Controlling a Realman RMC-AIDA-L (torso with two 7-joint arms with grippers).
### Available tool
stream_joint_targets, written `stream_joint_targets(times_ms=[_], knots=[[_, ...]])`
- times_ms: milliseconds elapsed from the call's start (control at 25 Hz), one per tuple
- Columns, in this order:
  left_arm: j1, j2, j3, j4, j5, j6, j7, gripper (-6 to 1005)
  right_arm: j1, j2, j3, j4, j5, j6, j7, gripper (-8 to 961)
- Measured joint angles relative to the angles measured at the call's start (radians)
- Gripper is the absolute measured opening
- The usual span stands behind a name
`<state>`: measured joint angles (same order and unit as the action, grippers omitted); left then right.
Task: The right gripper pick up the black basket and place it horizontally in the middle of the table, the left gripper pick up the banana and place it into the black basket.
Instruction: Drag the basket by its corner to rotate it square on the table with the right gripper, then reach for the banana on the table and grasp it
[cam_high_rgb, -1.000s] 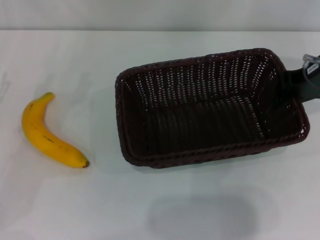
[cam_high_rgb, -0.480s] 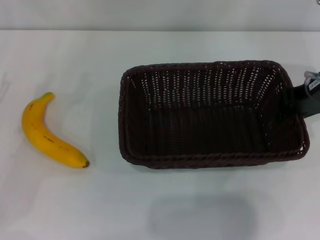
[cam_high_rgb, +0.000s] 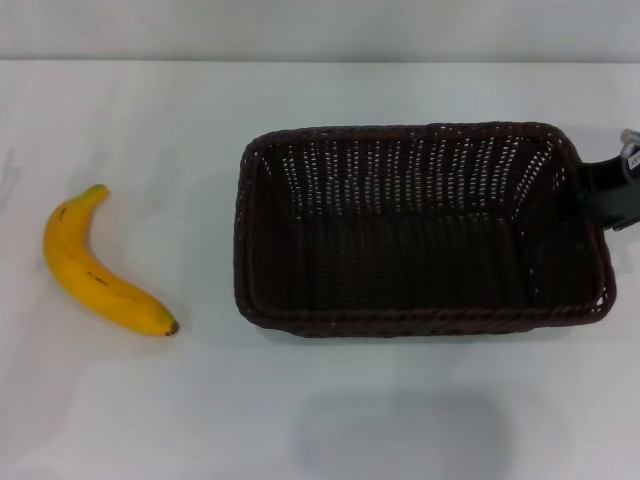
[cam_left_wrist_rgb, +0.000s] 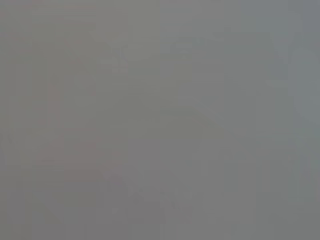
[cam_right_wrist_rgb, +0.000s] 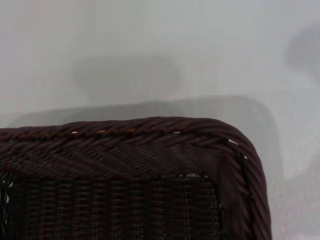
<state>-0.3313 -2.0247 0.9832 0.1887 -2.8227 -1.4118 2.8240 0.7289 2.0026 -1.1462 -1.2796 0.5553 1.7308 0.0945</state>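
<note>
Basket (cam_high_rgb: 420, 225), dark woven wicker, lies lengthwise on table (cam_high_rgb: 300, 420); right claw (cam_high_rgb: 612, 190) at its end, grip unclear.

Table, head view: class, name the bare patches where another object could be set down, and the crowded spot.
Free: the white table between the banana and black basket, the strip behind both, and the near edge. Crowded: the basket's right end, where the right hand sits.

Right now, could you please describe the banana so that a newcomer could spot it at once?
On the white table, look left of the big black basket. The banana lies alone there, apart from it: small, curved, bright yellow.
</note>
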Motion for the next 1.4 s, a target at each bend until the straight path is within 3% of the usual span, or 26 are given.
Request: stream_joint_targets(times_ms=[120,480,720,880,1120,1280,1400], knots=[[0.001,-0.001,0.000,0.000,0.000,0.000,0.000,873,0.010,-0.010,-0.002,-0.016,-0.005,0.021,0.011,302],[0.005,-0.008,-0.001,0.000,-0.005,-0.002,0.002,872,0.025,-0.073,-0.002,-0.048,0.001,0.071,0.042,305],[0.012,-0.018,-0.029,0.000,-0.005,-0.003,0.002,871,-0.008,-0.090,0.026,-0.161,0.039,0.058,0.020,306],[0.004,-0.030,-0.036,0.000,-0.002,-0.003,0.002,870,-0.100,-0.072,0.070,-0.273,0.038,-0.006,-0.088,307],[0.021,-0.054,-0.029,0.026,0.007,-0.016,0.000,870,-0.299,0.008,0.196,-0.420,0.057,-0.214,-0.396,309],[0.031,-0.054,-0.027,0.024,0.028,-0.031,-0.031,869,-0.453,0.005,0.181,-0.382,0.232,-0.452,-0.615,310],[0.063,-0.053,-0.026,0.041,0.057,-0.039,-0.097,869,-0.493,0.003,0.186,-0.253,0.375,-0.575,-0.801,311]])
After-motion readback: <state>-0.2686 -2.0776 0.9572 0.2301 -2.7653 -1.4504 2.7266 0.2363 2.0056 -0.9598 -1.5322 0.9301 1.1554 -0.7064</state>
